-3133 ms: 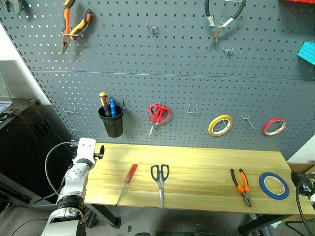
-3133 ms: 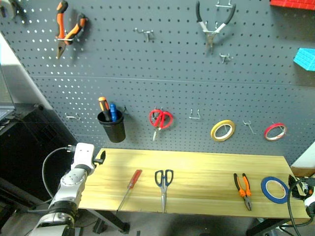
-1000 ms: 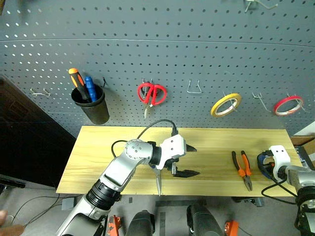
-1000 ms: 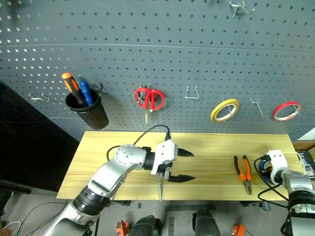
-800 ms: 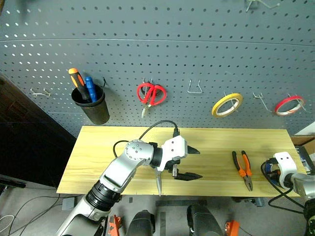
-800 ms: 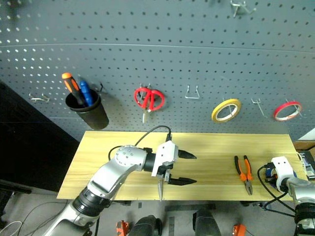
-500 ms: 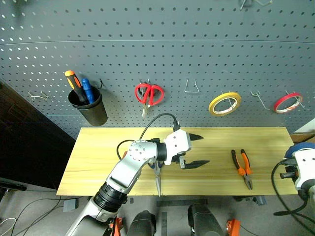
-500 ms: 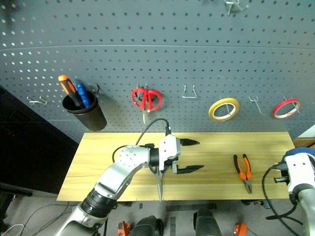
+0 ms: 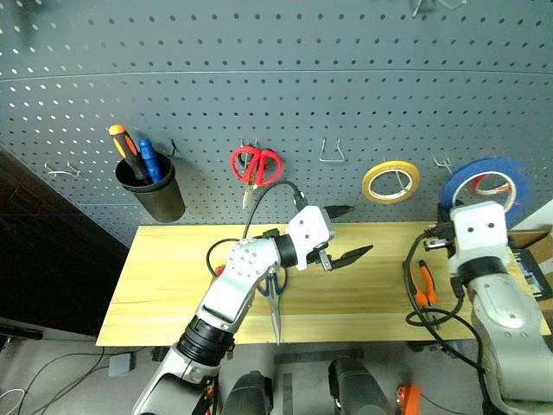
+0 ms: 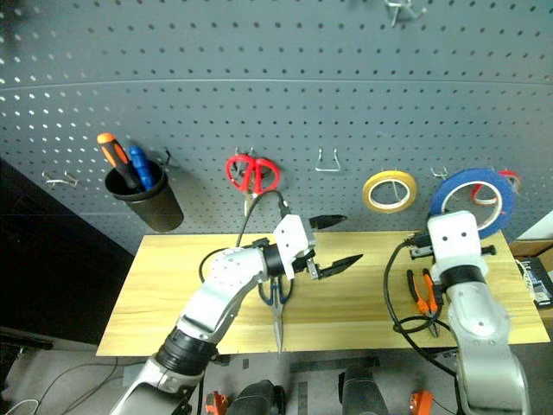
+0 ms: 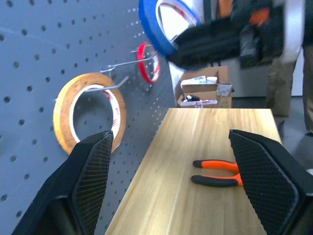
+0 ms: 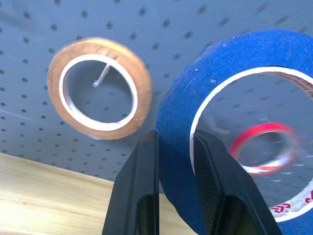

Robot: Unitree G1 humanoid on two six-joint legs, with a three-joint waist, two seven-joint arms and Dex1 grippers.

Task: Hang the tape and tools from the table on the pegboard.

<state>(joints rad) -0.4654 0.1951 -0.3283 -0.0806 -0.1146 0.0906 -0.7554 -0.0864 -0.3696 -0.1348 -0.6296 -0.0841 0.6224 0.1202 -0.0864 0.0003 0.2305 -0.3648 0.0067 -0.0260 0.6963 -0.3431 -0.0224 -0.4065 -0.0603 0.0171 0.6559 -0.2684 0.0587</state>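
1. Tape (image 9: 484,184) sits pinched by its rim between the closed fingers of my right gripper (image 12: 173,193), lifted in front of the pegboard (image 9: 259,95), between the yellow roll (image 9: 390,181) and the red roll (image 12: 264,147).
2. Hanging the tape is the step in hand, I judge. Next I need to bring its hollow centre over the bare hook (image 11: 120,63) between those two rolls and only then let go.
3. The red roll hangs right behind the blue ring and the yellow roll is close beside it, so I judge there is little room to either side; a crooked approach could knock one off its hook.
4. My left gripper (image 9: 344,233) hovers over the middle of the table (image 9: 164,277) with its jaws spread wide and nothing between them.
5. Still on the wood are the blue-handled scissors (image 10: 276,303), under my left forearm, and the orange-and-black pliers (image 11: 217,173) near my right arm. I cannot see the screwdriver.
6. Also on the board are red-handled scissors (image 9: 256,166), a black cup (image 9: 154,192) of drivers and an empty hook (image 9: 333,152) beside the scissors.
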